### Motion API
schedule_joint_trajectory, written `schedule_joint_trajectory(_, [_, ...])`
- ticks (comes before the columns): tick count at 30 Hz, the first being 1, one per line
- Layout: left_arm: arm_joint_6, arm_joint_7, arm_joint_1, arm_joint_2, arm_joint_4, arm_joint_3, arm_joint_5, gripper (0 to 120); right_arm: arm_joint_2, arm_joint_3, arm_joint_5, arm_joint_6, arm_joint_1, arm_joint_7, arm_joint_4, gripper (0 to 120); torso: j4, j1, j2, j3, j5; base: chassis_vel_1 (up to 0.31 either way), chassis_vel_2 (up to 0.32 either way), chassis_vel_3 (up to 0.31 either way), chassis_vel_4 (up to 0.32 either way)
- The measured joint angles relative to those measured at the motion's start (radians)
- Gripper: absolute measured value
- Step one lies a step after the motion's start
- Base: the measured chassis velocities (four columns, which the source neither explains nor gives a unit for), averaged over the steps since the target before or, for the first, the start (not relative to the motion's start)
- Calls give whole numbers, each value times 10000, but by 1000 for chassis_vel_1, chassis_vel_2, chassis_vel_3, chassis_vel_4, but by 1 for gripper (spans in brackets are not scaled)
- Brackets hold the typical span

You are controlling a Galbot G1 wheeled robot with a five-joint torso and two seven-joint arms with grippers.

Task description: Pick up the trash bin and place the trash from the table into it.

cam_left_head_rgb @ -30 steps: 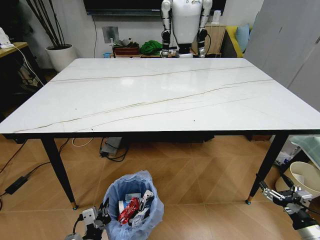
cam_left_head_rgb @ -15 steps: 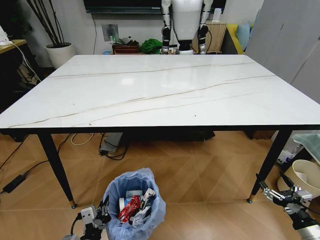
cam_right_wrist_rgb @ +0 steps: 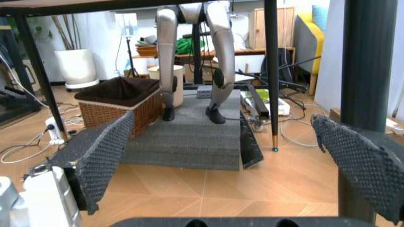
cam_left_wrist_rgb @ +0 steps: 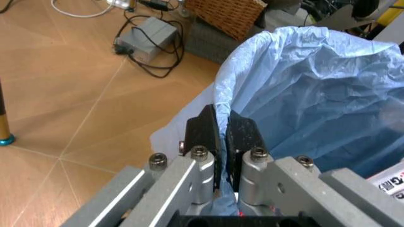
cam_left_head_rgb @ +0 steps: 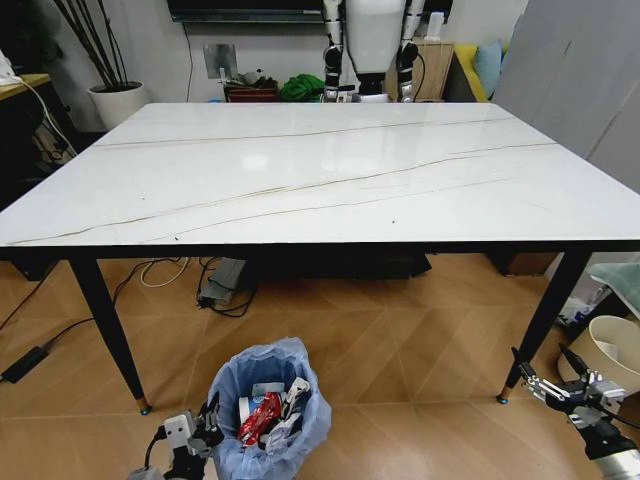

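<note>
Home-style living room doubling as a robot test space. Herringbone wood floor [cam_left_head_rgb: 400, 340], big marble-look table [cam_left_head_rgb: 330, 180] on slim black legs. Beyond the table's far edge: wall TV [cam_left_head_rgb: 245, 10], low shelf with clutter, potted plant [cam_left_head_rgb: 110, 95] by the far left corner, yellow sofa with blue cushion [cam_left_head_rgb: 485, 65] by the far right corner. Wicker basket [cam_right_wrist_rgb: 123, 101] and grey rug [cam_right_wrist_rgb: 189, 137] under the table. A white humanoid robot [cam_left_head_rgb: 375, 45] stands behind the far edge; cables and a power brick [cam_left_head_rgb: 225, 290] lie on the floor.
</note>
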Motion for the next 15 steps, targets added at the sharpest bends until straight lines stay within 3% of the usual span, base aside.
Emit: schedule_joint_trajectory(15, [16, 14, -57, -12, 120, 39, 6, 0, 0, 0, 0, 0, 0, 0, 0, 100, 0, -223, -622, -400, 0, 0, 0, 0, 0])
